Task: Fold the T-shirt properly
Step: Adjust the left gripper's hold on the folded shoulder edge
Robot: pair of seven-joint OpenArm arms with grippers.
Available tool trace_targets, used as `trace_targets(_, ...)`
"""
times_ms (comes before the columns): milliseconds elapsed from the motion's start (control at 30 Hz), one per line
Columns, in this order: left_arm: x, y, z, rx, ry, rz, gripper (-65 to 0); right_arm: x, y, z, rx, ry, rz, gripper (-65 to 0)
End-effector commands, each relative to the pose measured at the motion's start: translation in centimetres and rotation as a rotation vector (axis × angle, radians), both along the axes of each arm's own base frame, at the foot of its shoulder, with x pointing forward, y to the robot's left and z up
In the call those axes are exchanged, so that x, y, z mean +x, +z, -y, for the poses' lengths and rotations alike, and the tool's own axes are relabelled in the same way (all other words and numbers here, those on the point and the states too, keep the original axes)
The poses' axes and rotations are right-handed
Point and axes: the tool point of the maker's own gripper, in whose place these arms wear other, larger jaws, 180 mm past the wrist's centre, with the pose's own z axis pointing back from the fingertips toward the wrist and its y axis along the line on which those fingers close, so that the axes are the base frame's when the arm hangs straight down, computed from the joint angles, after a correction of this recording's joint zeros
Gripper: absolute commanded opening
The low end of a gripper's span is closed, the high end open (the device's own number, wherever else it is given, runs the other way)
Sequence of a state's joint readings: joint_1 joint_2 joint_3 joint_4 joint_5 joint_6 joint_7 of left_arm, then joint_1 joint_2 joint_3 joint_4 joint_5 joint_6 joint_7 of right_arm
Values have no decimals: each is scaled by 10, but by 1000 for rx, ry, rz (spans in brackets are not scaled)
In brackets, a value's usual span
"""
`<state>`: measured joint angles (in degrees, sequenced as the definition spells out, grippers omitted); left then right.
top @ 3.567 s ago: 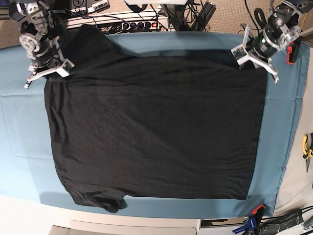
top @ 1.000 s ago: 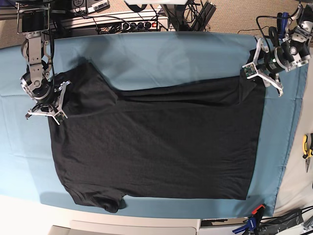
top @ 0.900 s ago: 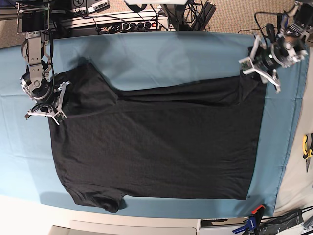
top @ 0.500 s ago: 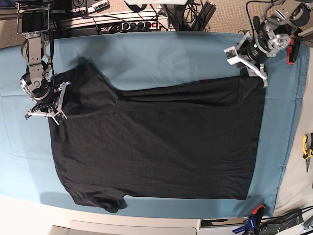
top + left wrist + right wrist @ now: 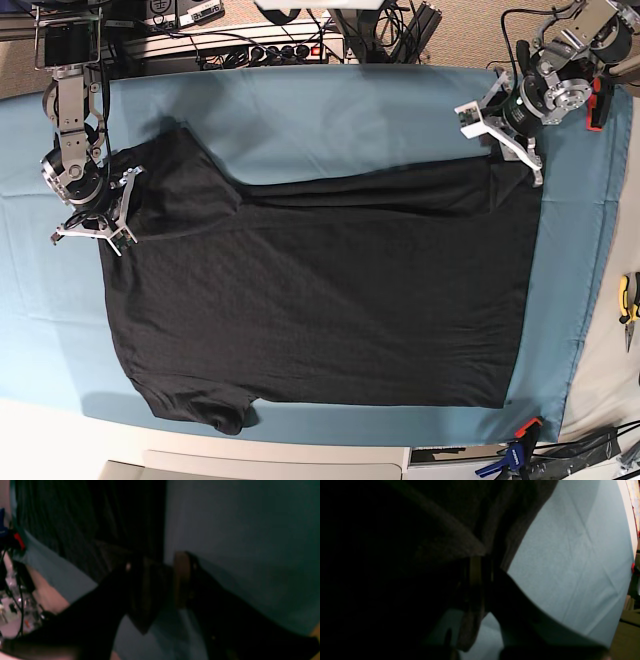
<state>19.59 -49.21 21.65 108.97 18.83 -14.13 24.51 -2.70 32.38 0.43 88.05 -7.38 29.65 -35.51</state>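
Black T-shirt [image 5: 320, 290] lies flat mid-frame on teal cloth [image 5: 330, 110]. Right gripper [image 5: 118, 210] clamped on its left edge; left gripper [image 5: 497, 135] at upper-right corner, jaws parted.

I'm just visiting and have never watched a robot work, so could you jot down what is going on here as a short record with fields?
Job: folding a shirt
Garment: black T-shirt, spread mostly flat, far edge rumpled and pulled in
Surface: teal table cloth under the shirt
Right gripper: shut on the T-shirt at the shoulder and sleeve end
Left gripper: jaws apart at the shirt's far hem corner, nothing gripped that I can see
Fold: none made yet
Nearby: pliers with yellow handles at the table's side, clamp at its near edge
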Motion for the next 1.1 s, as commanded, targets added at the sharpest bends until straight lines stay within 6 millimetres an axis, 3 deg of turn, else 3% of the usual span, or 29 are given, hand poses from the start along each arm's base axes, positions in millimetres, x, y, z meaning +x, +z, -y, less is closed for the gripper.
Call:
trace_targets(0, 0, -3, -13, 42, 11, -13, -451, 11, 19, 7, -15, 1, 55, -650)
trace_targets(133, -4, -16, -26, 72, 33, -44, -451, 11, 19, 7, -15, 1, 56, -650)
trace_targets(300, -5, -18, -29, 76, 37, -49, -454, 11, 19, 7, -15, 1, 55, -650)
trace_targets(767, -4, -11, -20, 28, 44, -63, -647, 11, 18, 7, -17, -1, 53, -650)
trace_targets(1067, -2, -7, -16, 17, 38, -54, -650, 10, 18, 8, -19, -4, 50, -650)
